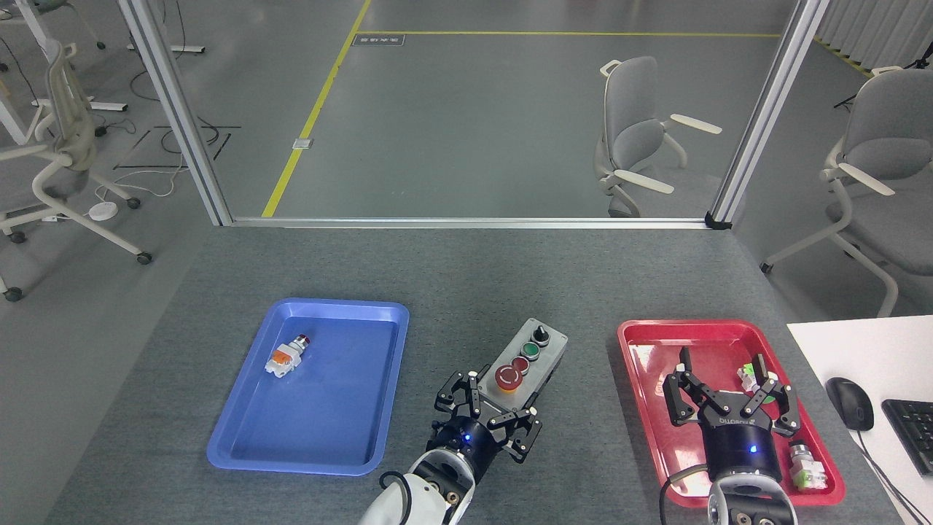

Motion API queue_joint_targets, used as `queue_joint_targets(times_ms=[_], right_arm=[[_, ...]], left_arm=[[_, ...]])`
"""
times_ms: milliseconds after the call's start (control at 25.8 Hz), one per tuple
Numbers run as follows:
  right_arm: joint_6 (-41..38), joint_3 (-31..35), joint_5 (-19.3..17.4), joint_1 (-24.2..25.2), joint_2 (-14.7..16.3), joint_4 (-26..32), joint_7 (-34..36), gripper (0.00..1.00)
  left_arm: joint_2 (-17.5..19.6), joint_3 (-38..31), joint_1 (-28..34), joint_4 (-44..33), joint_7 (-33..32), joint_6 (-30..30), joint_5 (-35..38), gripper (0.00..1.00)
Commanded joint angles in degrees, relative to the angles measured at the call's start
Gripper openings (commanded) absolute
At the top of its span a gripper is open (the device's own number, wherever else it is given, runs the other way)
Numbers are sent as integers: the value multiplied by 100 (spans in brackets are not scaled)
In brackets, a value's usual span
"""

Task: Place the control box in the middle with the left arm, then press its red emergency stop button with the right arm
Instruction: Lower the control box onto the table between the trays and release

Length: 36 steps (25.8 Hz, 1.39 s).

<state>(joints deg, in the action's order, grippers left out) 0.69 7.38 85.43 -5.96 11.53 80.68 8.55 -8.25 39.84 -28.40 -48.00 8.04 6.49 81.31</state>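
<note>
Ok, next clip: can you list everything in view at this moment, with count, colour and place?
control box: 1, light grey on black base, above the table between the trays, held at its near end
red emergency stop button: 1, red with yellow ring, nearest end of the box
blue tray: 1, left of centre
loose switch: 1, orange-white with red cap, in the blue tray
red tray: 1, right side
small parts: a few, white-green, in the red tray
table: 1, grey speckled
chairs: 3, grey-white, on the floor beyond
mouse and keyboard: black, on a white desk, far right
left gripper: black, shut on the box
right gripper: black, open above the red tray
</note>
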Motion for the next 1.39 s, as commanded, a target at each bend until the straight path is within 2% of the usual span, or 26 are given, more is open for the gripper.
queue_joint_targets(times_ms=[0, 735, 774, 851, 890, 967, 1045, 1354], right_arm=[[-43, 9, 0, -28, -1, 0, -3, 99], [-192, -44, 0, -54, -28, -9, 6, 99], [-227, -44, 0, -54, -19, -17, 6, 99], [-253, -35, 0, -54, -19, -17, 6, 99], [-253, -35, 0, -54, -19, -17, 6, 99], [-253, -35, 0, -54, -19, -17, 6, 99], [-253, -35, 0, -54, -10, -17, 6, 99], [-262, -44, 0, -63, -1, -61, 6, 99]], left_arm=[[-2, 208, -87, 142, -22, -25, -10, 0], [7, 595, -96, 230, -259, 1, -45, 0], [7, 595, -96, 230, -268, 10, -45, 9], [7, 586, -96, 212, -294, 89, -45, 60], [7, 577, -96, 177, -294, 159, -54, 72], [7, 586, -78, 160, -294, 230, -45, 78], [7, 586, -70, 160, -294, 238, -54, 90], [42, 586, 405, -209, -276, 168, -19, 96]])
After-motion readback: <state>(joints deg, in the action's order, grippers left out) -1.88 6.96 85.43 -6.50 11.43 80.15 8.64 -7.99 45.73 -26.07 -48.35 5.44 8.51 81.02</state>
